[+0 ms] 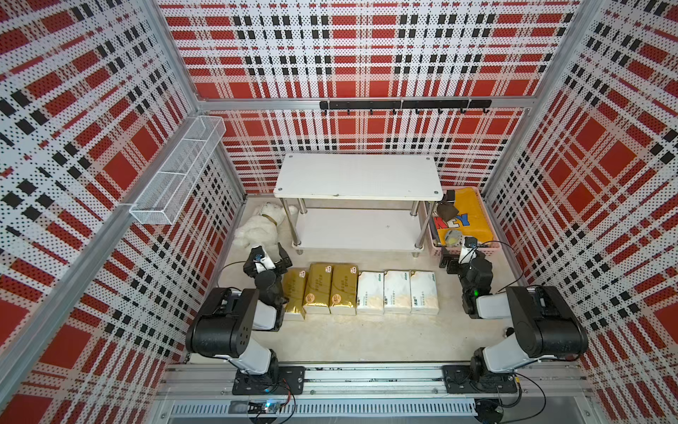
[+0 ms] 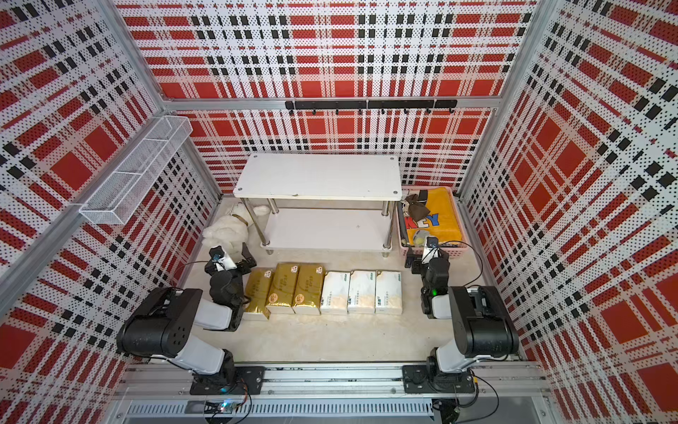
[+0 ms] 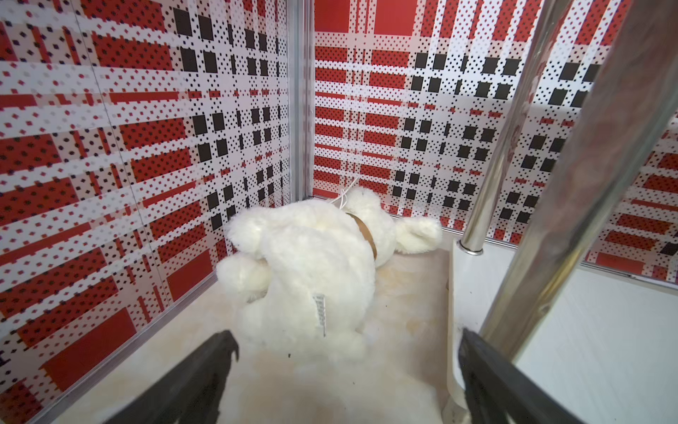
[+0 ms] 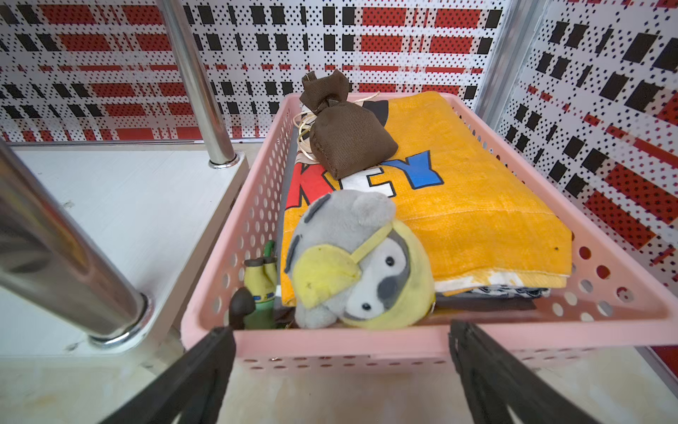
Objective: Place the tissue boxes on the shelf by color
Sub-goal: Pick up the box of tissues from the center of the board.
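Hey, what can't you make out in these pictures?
Leftmost gold pack: partly behind the left arm, both top views.
Print on white packs: too small to read, top views.
The shelf: lower board's rear under the top board, top views.
The crate: anything beneath the cloth, right wrist view.
The plush: face turned away, left wrist view.

Bright, even light, soft shadows; walls [image 1: 73, 147] bow at the edges; the near shelf leg [image 3: 572, 191] is blurred.
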